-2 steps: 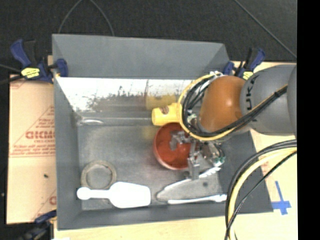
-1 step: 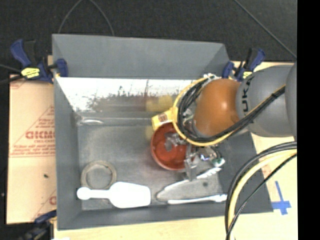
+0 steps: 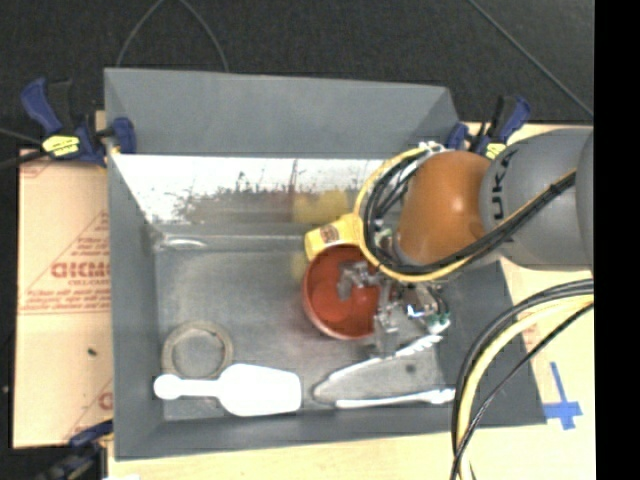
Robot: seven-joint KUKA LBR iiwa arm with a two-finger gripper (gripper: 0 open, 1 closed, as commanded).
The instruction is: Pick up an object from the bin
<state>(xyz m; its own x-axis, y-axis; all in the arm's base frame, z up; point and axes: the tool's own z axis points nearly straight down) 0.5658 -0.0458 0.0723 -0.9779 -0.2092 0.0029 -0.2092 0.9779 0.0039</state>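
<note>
Grey metal bin (image 3: 220, 278), sparsely filled. Red bowl (image 3: 328, 303) upright, just right of bin's centre. Gripper (image 3: 385, 313) low at bowl's right rim, bowl's bulk toward bin's left wall. Jaw state: cannot tell.

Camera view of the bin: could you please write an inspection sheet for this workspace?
Surface: grey metal bin, floor scuffed, bare in the left middle.
Job's things: red bowl, upright, right of the middle; the arm is over its right side.
Clutter: yellow thing at the bowl's far edge; tape ring lying flat at front left; white scoop along the front wall; clear plastic piece at front right.
Grippers: gripper low over the bowl's right rim; no thing seen in it.
Cables: black and yellow cables loop round the orange wrist cover.
Surroundings: dark floor with thin leads.
</note>
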